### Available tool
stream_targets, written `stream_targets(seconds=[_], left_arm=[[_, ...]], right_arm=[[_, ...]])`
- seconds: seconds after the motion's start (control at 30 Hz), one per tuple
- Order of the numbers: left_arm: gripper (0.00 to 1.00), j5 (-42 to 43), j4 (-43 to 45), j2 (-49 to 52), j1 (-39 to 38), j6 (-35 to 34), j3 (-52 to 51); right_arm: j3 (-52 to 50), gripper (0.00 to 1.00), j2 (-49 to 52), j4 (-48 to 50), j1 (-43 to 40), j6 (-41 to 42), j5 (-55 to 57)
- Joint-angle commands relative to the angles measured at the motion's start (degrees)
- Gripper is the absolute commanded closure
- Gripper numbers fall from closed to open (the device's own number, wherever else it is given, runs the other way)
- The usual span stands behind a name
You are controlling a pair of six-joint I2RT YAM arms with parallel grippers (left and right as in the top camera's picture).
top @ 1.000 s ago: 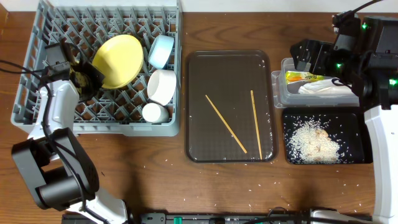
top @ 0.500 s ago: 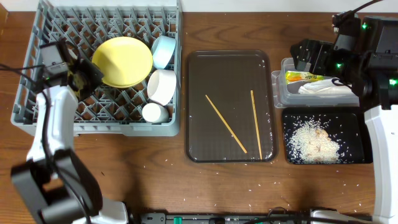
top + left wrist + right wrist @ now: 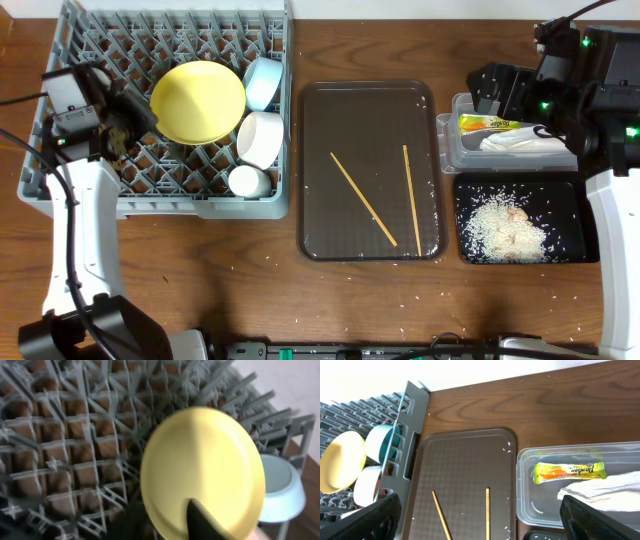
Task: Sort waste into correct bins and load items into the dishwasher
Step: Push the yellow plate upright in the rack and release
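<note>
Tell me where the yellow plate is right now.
Overhead view: the yellow plate sits in the grey dish rack at the left of the scene, with the light-blue bowl at its right and the white bowl by its lower right edge.

Upper left: grey dish rack [image 3: 200, 207] holding tilted yellow plate [image 3: 197, 100], light-blue bowl [image 3: 262, 82] and white bowl [image 3: 262, 138] on edge, small white cup [image 3: 248, 181] below. Right: clear tub [image 3: 455, 150] with sachet wrapper [image 3: 490, 124] and napkin [image 3: 520, 142]; black tub [image 3: 465, 190] with rice [image 3: 505, 228].
</note>
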Motion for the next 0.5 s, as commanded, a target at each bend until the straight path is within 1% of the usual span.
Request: stream_targets(seconds=[0.0,0.07,0.1,0.2,0.3,0.37,0.47], left_arm=[[0.54,2.19,-2.62,-0.66,-2.51,1.79,-0.17],[0.46,2.19,-4.81,-0.66,-4.39,1.77,-0.17],[0.44,2.12,-6.03,-0.66,-5.79,1.79,-0.17],[0.41,1.62,-7.93,-0.35,-8.72,0.68,-0.17],[0.41,-3.87,-9.88,0.57,-11.15,-7.63,-0.20],[0.42,-6.29,-10.49,1.70,-12.28,-11.69,-0.20],[0.42,-6.99,-10.43,4.11,-13.27,-14.38,-0.20]], right_arm=[[0.15,0.01,0.11,0.00,0.24,-0.20,0.11],[0.15,0.01,0.11,0.00,0.24,-0.20,0.11],[0.15,0.01,0.11,0.00,0.24,-0.20,0.11],[0.15,0.01,0.11,0.00,0.24,-0.20,0.11],[0.15,0.01,0.11,0.00,0.24,-0.20,0.11],[0.15,0.01,0.11,0.00,0.24,-0.20,0.11],[0.15,0.01,0.11,0.00,0.24,-0.20,0.11]])
